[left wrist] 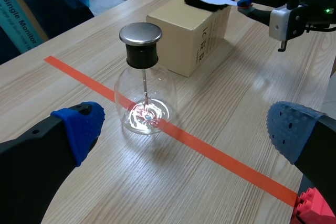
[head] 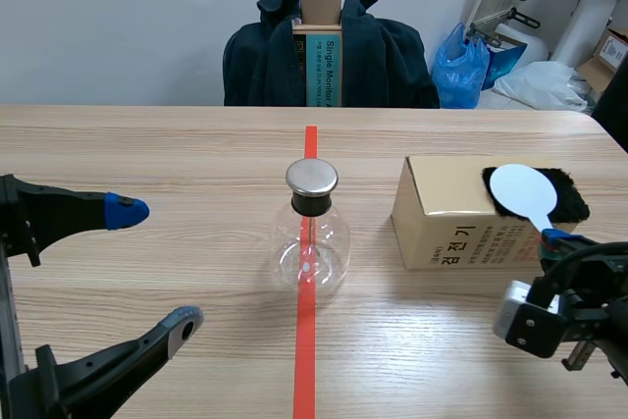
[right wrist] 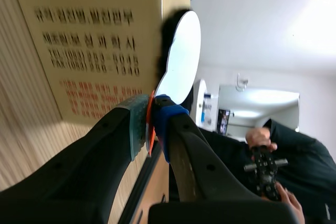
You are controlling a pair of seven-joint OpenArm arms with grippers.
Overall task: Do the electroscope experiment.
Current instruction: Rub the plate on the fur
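Observation:
The electroscope [head: 312, 233] is a round glass flask with a metal cap, standing on the red tape line at the table's middle; it stands ahead of and between my left gripper's fingers [left wrist: 144, 87]. My left gripper [head: 155, 267] is open at the left and holds nothing [left wrist: 186, 135]. To the right, a white round paddle [head: 520, 191] lies on black fur [head: 567, 193] atop a cardboard box [head: 446, 218]. My right gripper [head: 552, 239] is shut on the paddle's thin handle at the box's near right corner [right wrist: 149, 121]. The paddle's disc [right wrist: 181, 56] rests against the fur [right wrist: 167, 30].
A chair with a dark jacket and a boxed monitor [head: 324, 46] stands behind the table's far edge. A blue bag [head: 461, 66] and other clutter lie at the back right. A person in dark clothing [right wrist: 283, 145] shows beyond the right gripper.

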